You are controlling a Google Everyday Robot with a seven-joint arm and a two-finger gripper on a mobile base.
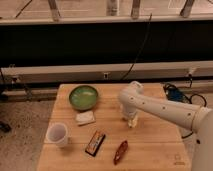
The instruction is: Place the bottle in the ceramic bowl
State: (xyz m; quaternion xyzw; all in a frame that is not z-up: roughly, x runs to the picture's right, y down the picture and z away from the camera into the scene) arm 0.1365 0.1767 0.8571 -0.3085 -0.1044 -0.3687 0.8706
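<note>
The green ceramic bowl [83, 96] sits at the back left of the wooden table [155, 142] and holds nothing that I can see. My white arm reaches in from the right, with the gripper [130, 119] pointing down at the table's middle right. A small pale whitish-yellow shape, my closing fingers, shows right at the gripper's tip, just above the wood. The gripper hides the bottle. The bottle is about a bowl's width to the right of the bowl and nearer to me.
A flat whitish bar [85, 118] lies just in front of the bowl. A translucent white cup [57, 134] stands at the front left. A dark snack bar [95, 142] and a reddish-brown packet [120, 151] lie near the front edge. Cables and a blue object [175, 93] are off the table's right.
</note>
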